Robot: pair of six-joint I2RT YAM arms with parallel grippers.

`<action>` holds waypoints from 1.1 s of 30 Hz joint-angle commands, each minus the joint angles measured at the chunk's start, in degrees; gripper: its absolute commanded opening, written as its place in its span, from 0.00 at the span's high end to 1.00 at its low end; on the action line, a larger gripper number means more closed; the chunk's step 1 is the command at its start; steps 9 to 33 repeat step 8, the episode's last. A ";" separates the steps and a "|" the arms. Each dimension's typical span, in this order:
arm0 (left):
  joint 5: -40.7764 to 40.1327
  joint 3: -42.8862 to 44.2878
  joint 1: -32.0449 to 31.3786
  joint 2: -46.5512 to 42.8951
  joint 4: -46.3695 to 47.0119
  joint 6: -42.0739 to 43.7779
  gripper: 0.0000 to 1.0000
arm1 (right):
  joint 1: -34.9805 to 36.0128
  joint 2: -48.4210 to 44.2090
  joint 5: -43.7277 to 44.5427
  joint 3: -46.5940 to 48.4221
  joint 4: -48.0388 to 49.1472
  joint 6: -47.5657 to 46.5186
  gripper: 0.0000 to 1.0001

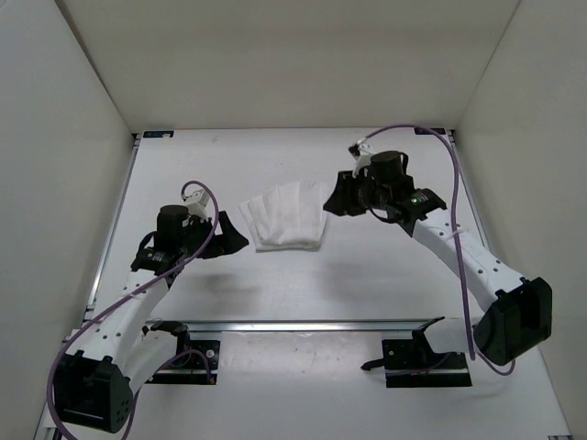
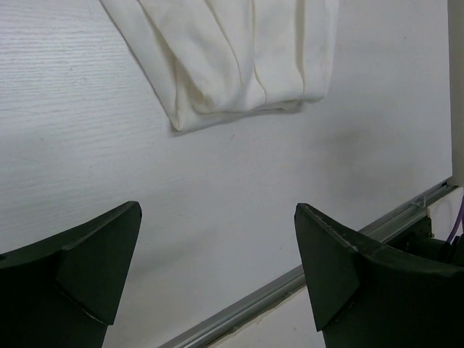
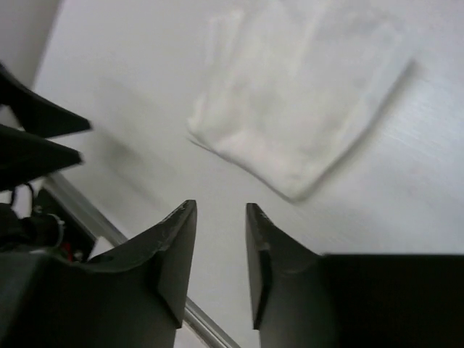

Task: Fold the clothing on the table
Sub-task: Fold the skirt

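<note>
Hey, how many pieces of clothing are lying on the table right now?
1. The clothing lies folded near the middle of the table, between the left gripper and the right gripper, touching neither. Its layers could hide another piece.

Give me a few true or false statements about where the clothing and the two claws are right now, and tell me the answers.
1. The clothing lies on the table between the two claws. True.
2. The left claw is clamped on the clothing. False: it stands wide open and empty, apart from the cloth.
3. The right claw shows a gap between its jaws with nothing in it. True.
4. The clothing hangs over the table's edge. False: it lies wholly on the surface, away from the edges.
</note>
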 commanded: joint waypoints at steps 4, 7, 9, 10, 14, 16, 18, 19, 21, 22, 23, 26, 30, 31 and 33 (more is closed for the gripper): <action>2.57 -0.49 -0.07 -0.61 2.09 2.31 0.02 | -4.82 -5.55 5.35 -9.88 -6.75 -3.99 0.62; 1.69 -0.66 -0.42 -0.17 0.78 2.93 0.01 | -6.05 -6.61 5.09 -9.89 -6.74 -4.43 0.60; 1.78 -0.92 -0.07 -0.09 0.51 3.19 0.01 | -5.80 -6.79 5.00 -9.62 -6.92 -4.69 0.58; 1.78 -0.92 -0.07 -0.09 0.51 3.19 0.01 | -5.80 -6.79 5.00 -9.62 -6.92 -4.69 0.58; 1.78 -0.92 -0.07 -0.09 0.51 3.19 0.01 | -5.80 -6.79 5.00 -9.62 -6.92 -4.69 0.58; 1.78 -0.92 -0.07 -0.09 0.51 3.19 0.01 | -5.80 -6.79 5.00 -9.62 -6.92 -4.69 0.58; 1.78 -0.92 -0.07 -0.09 0.51 3.19 0.01 | -5.80 -6.79 5.00 -9.62 -6.92 -4.69 0.58; 1.78 -0.92 -0.07 -0.09 0.51 3.19 0.01 | -5.80 -6.79 5.00 -9.62 -6.92 -4.69 0.58; 1.78 -0.92 -0.07 -0.09 0.51 3.19 0.01 | -5.80 -6.79 5.00 -9.62 -6.92 -4.69 0.58; 1.78 -0.92 -0.07 -0.09 0.51 3.19 0.01 | -5.80 -6.79 5.00 -9.62 -6.92 -4.69 0.58; 1.78 -0.92 -0.07 -0.09 0.51 3.19 0.01 | -5.80 -6.79 5.00 -9.62 -6.92 -4.69 0.58; 1.78 -0.92 -0.07 -0.09 0.51 3.19 0.01 | -5.80 -6.79 5.00 -9.62 -6.92 -4.69 0.58; 1.78 -0.92 -0.07 -0.09 0.51 3.19 0.01 | -5.80 -6.79 5.00 -9.62 -6.92 -4.69 0.58; 1.78 -0.92 -0.07 -0.09 0.51 3.19 0.01 | -5.80 -6.79 5.00 -9.62 -6.92 -4.69 0.58; 1.78 -0.92 -0.07 -0.09 0.51 3.19 0.01 | -5.80 -6.79 5.00 -9.62 -6.92 -4.69 0.58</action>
